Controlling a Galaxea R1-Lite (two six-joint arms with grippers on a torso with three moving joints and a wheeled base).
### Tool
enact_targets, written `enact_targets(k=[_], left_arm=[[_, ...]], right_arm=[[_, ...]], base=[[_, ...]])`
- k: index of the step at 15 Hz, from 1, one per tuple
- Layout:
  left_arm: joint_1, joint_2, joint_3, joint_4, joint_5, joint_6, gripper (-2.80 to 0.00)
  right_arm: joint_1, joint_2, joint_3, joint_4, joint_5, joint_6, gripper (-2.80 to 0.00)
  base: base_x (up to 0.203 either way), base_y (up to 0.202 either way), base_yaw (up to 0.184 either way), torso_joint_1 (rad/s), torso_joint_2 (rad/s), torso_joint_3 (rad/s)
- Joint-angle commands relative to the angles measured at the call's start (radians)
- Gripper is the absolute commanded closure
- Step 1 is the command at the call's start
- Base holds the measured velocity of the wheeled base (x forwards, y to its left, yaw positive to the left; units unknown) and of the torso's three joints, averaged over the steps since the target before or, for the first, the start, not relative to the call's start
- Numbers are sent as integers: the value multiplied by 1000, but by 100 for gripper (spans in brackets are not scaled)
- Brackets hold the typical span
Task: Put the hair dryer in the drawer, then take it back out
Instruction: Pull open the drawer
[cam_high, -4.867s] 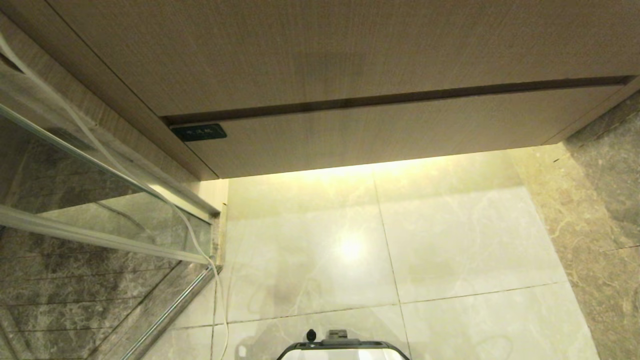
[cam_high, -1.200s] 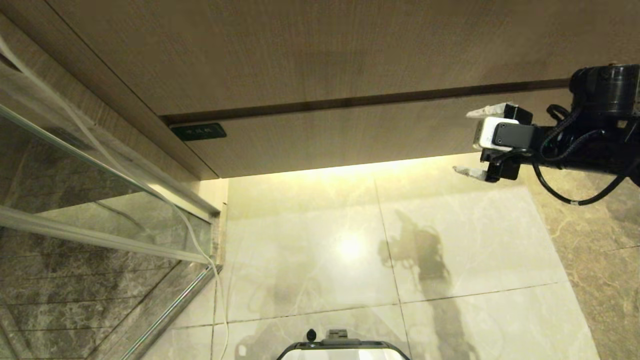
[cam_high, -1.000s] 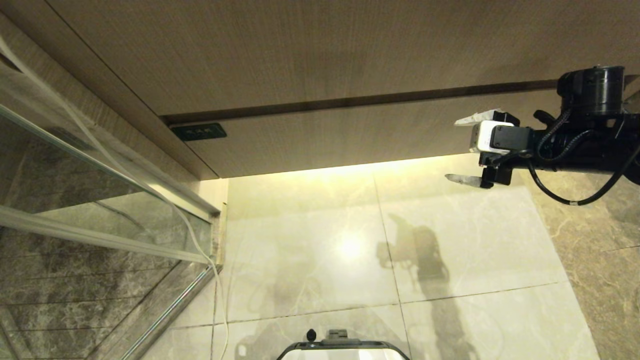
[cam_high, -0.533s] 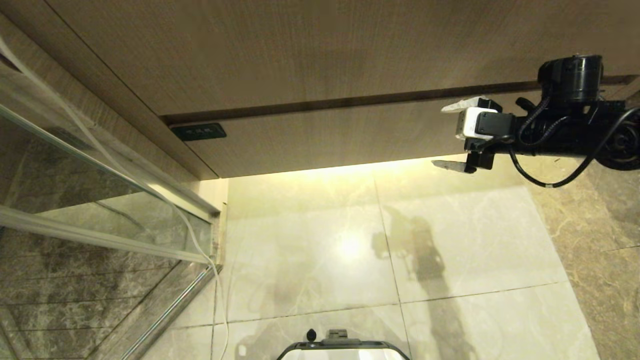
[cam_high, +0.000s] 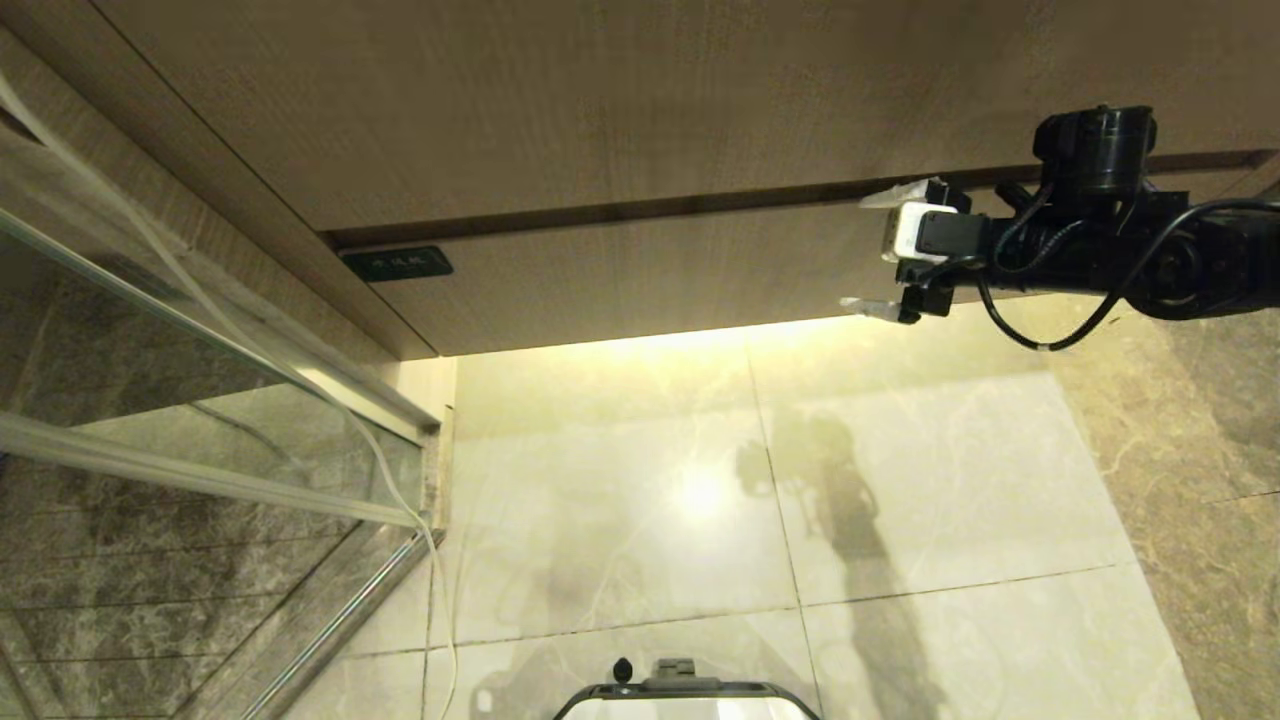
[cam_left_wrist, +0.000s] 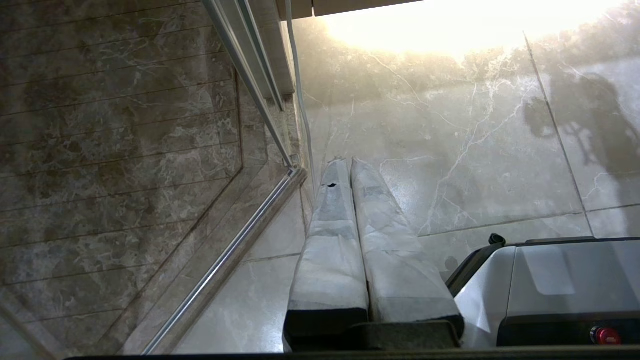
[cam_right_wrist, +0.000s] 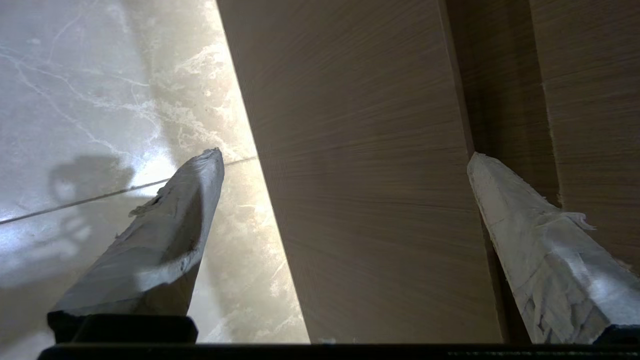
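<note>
Right tool (cam_high: 868, 252) at the closed drawer (cam_high: 700, 275), fingers spread wide.

Reaching in from the right, level, one finger (cam_high: 893, 194) up by the dark gap over the drawer front, the other down at its lower edge. Small dark label (cam_high: 397, 264) at the drawer's left corner; taller plain panel (cam_high: 600, 100) above. Pale marble floor (cam_high: 900, 480) below, lit under the drawer, arm's shadow across the tiles. Glass door (cam_high: 150, 400) and white cord (cam_high: 380, 460) at left. Robot base (cam_high: 685, 690) at bottom edge.
</note>
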Motion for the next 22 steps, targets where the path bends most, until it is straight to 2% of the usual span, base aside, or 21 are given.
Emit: enact_targets(k=[1, 13, 16, 22], left_arm=[[0, 0, 2, 0, 0, 0, 0], [0, 0, 0, 0, 0, 0, 0], [0, 0, 2, 0, 0, 0, 0], [0, 0, 2, 0, 0, 0, 0]], right_arm=[[0, 21, -11, -32, 3, -8, -280], [6, 50, -16, -63, 1, -12, -280], [6, 60, -28, -119, 6, -9, -280], [5, 11, 24, -87, 3, -9, -280]], base=[[0, 0, 0, 0, 0, 0], [0, 0, 0, 0, 0, 0], [0, 0, 0, 0, 0, 0], [0, 0, 0, 0, 0, 0]])
